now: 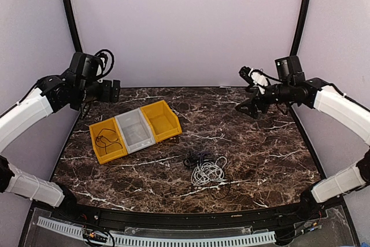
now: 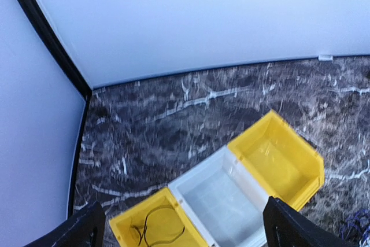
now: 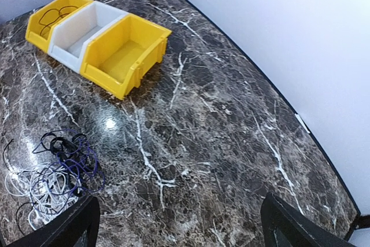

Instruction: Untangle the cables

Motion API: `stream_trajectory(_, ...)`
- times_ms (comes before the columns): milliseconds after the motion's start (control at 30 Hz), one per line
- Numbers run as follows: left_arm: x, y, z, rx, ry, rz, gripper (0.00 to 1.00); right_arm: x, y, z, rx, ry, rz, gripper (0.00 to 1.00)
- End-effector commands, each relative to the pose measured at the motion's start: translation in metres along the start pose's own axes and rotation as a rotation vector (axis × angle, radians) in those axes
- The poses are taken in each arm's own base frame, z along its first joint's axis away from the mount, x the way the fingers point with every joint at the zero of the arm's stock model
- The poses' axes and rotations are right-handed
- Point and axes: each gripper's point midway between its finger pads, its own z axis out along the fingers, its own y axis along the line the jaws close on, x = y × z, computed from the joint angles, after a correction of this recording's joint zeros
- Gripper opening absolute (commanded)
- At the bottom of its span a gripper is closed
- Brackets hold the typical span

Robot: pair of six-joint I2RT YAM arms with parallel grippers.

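Note:
A small tangle of cables (image 1: 205, 168) lies on the dark marble table: white loops with black and dark blue cords on top. It also shows at the lower left of the right wrist view (image 3: 52, 172). One black cable (image 1: 107, 139) lies in the left yellow bin, also seen in the left wrist view (image 2: 155, 232). My left gripper (image 1: 114, 91) hangs high above the bins, open and empty. My right gripper (image 1: 248, 108) hangs high at the back right, open and empty, far from the tangle.
Three bins stand in a row at the left: a yellow one (image 1: 107, 140), a white one (image 1: 134, 131) and a yellow one (image 1: 161, 120). The white and right yellow bins hold nothing. Grey walls with black corner posts close in the table.

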Motion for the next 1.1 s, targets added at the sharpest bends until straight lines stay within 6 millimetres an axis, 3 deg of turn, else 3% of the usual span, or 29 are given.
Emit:
stream_trajectory(0,-0.067,0.022,-0.019,-0.214,-0.285,-0.060,0.99,-0.026,-0.022,-0.027,0.088,-0.095,0.034,0.99)
stream_trajectory(33,-0.070,0.020,-0.017,-0.211,-0.302,-0.050,0.99,-0.022,-0.019,-0.027,0.075,-0.080,0.032,0.97)
stream_trajectory(100,-0.079,-0.011,-0.011,-0.068,-0.355,0.067,0.99,-0.010,-0.012,-0.022,0.038,-0.046,0.033,0.93)
stream_trajectory(233,-0.084,-0.053,-0.005,0.153,-0.450,0.038,0.99,0.024,0.010,-0.007,-0.065,0.035,0.066,0.83)
stream_trajectory(267,-0.080,-0.076,-0.006,0.281,-0.440,0.046,0.96,0.032,0.016,-0.004,-0.092,0.053,0.078,0.79)
stream_trajectory(367,-0.052,-0.128,-0.003,0.565,-0.355,0.070,0.81,0.055,0.035,0.006,-0.172,0.090,0.101,0.73)
stream_trajectory(400,-0.043,-0.148,-0.010,0.690,-0.327,0.083,0.70,0.062,0.042,0.009,-0.203,0.097,0.105,0.71)
stream_trajectory(433,-0.027,-0.167,-0.008,0.795,-0.273,0.104,0.65,0.067,0.049,0.011,-0.235,0.100,0.104,0.70)
stream_trajectory(533,0.006,-0.199,-0.006,0.943,-0.171,0.141,0.51,0.086,0.064,0.021,-0.289,0.136,0.099,0.66)
stream_trajectory(667,0.038,-0.226,-0.017,1.067,-0.152,0.206,0.47,0.105,0.083,0.035,-0.343,0.199,0.063,0.62)
stream_trajectory(867,0.072,-0.237,-0.007,1.068,-0.092,0.247,0.46,0.121,0.111,0.059,-0.417,0.287,-0.008,0.55)
stream_trajectory(1067,0.103,-0.264,-0.016,1.098,-0.047,0.375,0.46,0.125,0.129,0.079,-0.506,0.319,0.010,0.50)
